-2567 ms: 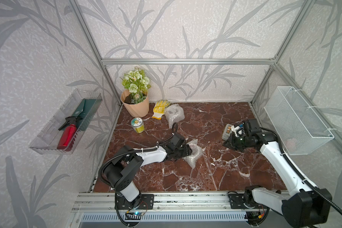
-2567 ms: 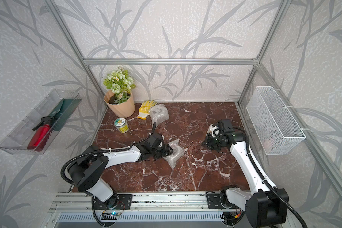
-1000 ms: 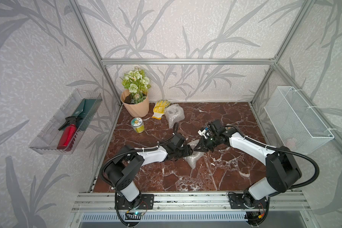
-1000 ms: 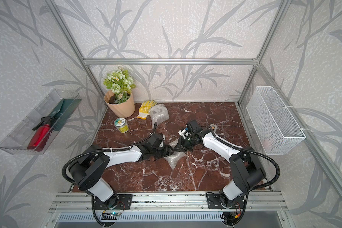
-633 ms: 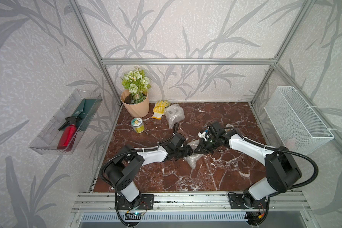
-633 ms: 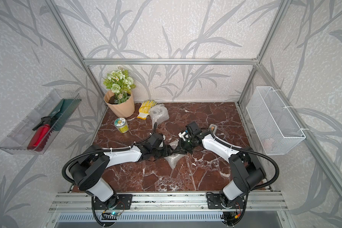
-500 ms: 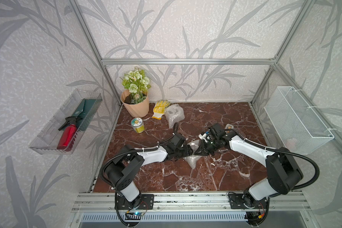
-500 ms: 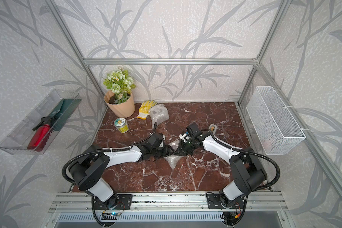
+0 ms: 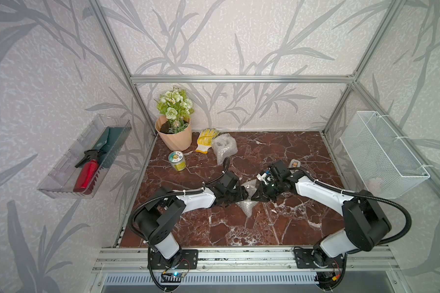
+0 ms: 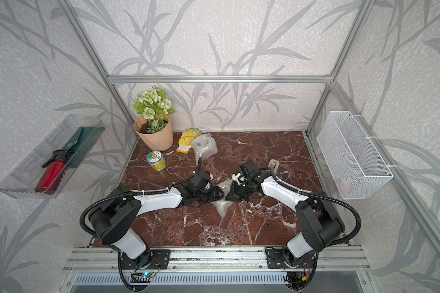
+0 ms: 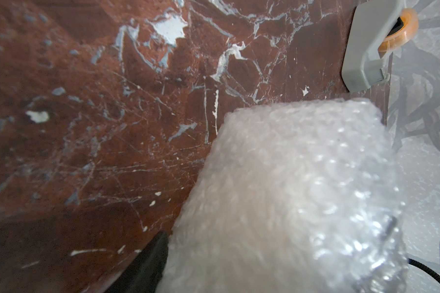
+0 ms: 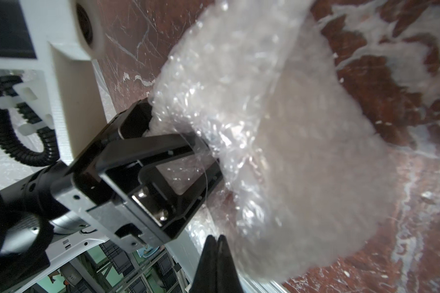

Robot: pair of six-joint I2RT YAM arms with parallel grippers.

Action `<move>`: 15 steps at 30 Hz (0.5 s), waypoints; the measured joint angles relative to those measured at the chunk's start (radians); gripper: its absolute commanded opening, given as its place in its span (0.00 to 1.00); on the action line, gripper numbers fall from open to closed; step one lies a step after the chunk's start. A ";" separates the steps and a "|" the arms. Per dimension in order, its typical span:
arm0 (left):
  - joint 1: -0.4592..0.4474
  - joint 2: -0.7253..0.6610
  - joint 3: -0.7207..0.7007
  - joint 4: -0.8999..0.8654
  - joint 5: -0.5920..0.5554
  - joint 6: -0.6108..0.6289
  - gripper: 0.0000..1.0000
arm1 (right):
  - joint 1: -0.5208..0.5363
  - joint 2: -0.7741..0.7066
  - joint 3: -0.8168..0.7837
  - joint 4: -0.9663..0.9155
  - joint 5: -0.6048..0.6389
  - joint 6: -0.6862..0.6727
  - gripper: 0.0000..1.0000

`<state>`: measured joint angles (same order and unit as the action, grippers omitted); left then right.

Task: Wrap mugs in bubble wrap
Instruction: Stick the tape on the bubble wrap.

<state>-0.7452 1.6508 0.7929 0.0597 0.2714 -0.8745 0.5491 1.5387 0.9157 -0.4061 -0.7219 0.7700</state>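
Left claw (image 9: 242, 195): clamped, part open, round wadded wrap (image 11: 290, 190), mid-bench (image 9: 264, 228). Right claw (image 12: 216, 241): pressed shut beside the wrap (pinching film or not, cannot tell).

On the table (image 9: 277, 223), bubble wrap (image 9: 246, 207) lies centrally; can (image 9: 177, 161) and glove (image 9: 206, 139) behind-left.

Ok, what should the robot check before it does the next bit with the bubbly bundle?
1. Left gripper clamped on the wrapped bundle: ok.
2. Right gripper shut: ok. Pinching anything: cannot tell.
3. Bundle covered all round: cannot tell.
4. Wrap tail tucked in: not ok, it trails on the table.
5. Tape dispenser close by: ok.
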 measured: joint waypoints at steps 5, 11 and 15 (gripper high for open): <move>0.000 0.000 0.000 0.000 0.000 0.000 0.66 | 0.009 0.001 0.002 -0.003 0.025 -0.010 0.00; 0.000 0.001 0.000 0.000 0.001 0.000 0.66 | 0.057 0.013 0.056 -0.075 0.135 -0.087 0.00; -0.001 0.002 0.000 0.001 0.003 0.000 0.66 | 0.089 -0.001 0.059 -0.079 0.212 -0.138 0.00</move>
<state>-0.7460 1.6524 0.7929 0.0608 0.2745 -0.8749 0.6384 1.5375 0.9749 -0.4847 -0.5102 0.6319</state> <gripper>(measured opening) 0.661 0.049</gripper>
